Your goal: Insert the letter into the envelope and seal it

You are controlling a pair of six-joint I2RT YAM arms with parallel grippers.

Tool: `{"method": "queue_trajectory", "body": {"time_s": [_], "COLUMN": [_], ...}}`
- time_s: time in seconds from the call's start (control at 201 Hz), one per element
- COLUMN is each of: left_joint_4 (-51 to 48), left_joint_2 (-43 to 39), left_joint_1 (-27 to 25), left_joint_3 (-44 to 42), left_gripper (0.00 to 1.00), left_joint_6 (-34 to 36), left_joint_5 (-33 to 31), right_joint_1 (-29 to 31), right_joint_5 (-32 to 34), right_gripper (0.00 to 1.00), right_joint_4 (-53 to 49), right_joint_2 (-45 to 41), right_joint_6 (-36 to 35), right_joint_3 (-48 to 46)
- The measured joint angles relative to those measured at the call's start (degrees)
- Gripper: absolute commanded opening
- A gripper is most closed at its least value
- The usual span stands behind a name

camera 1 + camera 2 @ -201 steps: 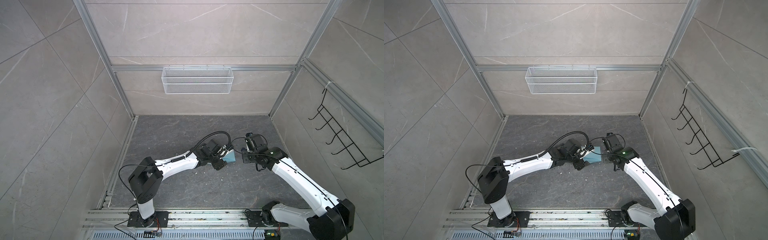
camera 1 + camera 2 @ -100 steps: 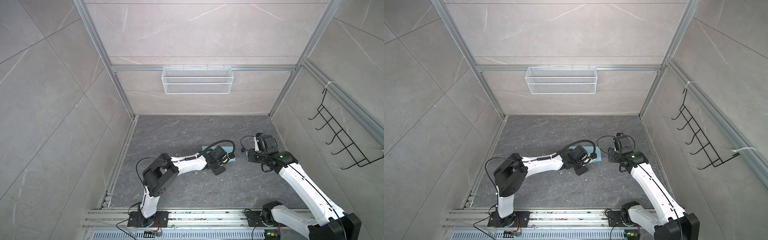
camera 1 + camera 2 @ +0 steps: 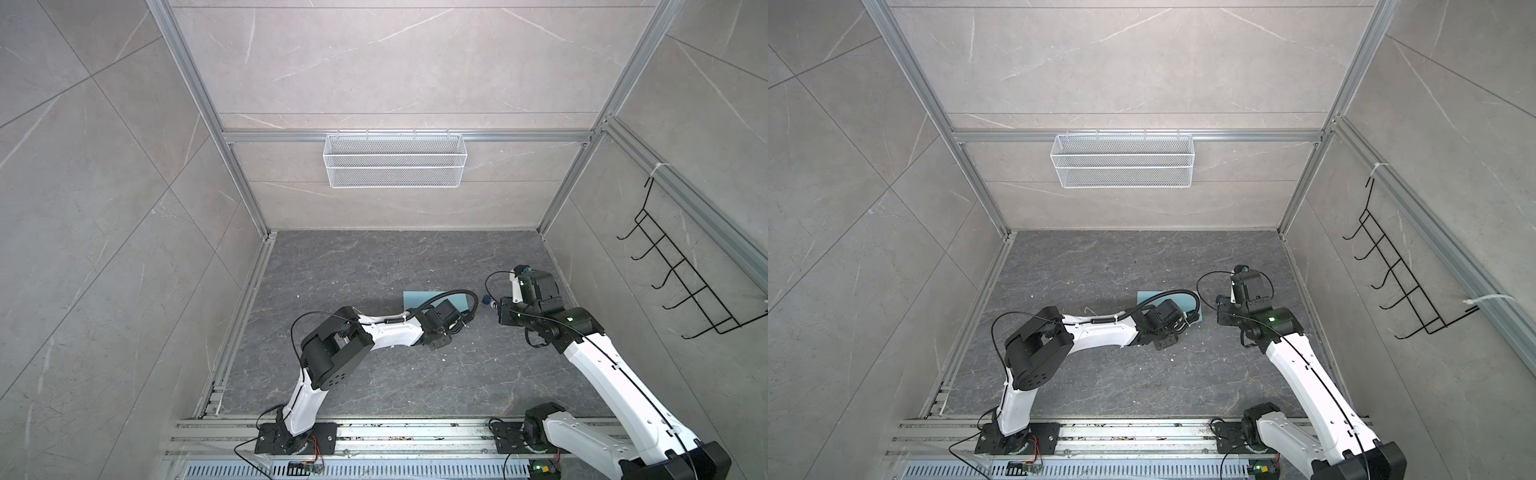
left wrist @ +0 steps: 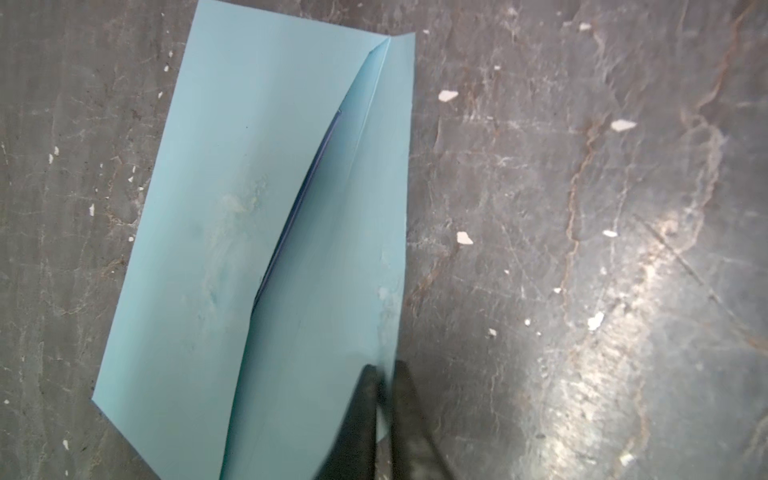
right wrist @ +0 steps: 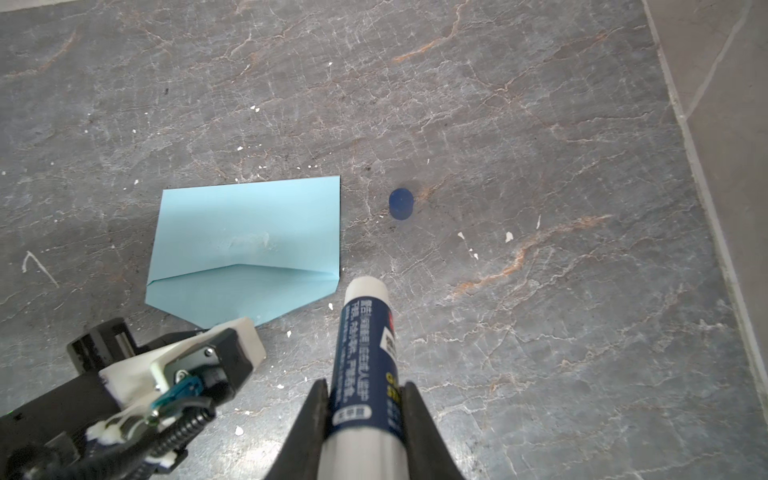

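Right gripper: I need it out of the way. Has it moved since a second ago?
Yes. In a top view the right gripper has pulled back rightward, away from the envelope, toward the right wall.

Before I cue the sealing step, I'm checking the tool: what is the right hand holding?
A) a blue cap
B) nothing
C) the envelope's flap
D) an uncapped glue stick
D: in the right wrist view the right hand is clamped on the glue stick, its white tip bare, while a blue cap lies loose beside the envelope.
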Motion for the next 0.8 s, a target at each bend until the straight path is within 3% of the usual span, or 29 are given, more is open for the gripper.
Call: {"method": "queue_trajectory", "body": {"time_s": [0.164,0.478,0.797], "left_joint_4": [0.52,0.59,-0.09], "left_joint_2": [-1.20,-11.69,-12.15], "left_joint_1": [0.00,-0.33,-3.61], "left_joint_3": [-0.70,-5.99,-8.94], "left_gripper": [0.00,0.00,0.00], "left_joint_6": [-2.08,-7.56,-12.83], "left_joint_5": [-0.61,-3.19,-4.68], "right_joint_1": [0.00,0.00,0.00], "right_joint_5": [-1.31,-2.62,-6.08], "right_gripper": [0.00,0.00,0.00], "right_joint_4": [0.22,0.35,0.39], "right_joint_2": [-2.71,-5.77,-7.67], "right_joint_6": [0.81,1.92,2.29], "right_joint_3": [-1.05,-2.03,-3.37]}}
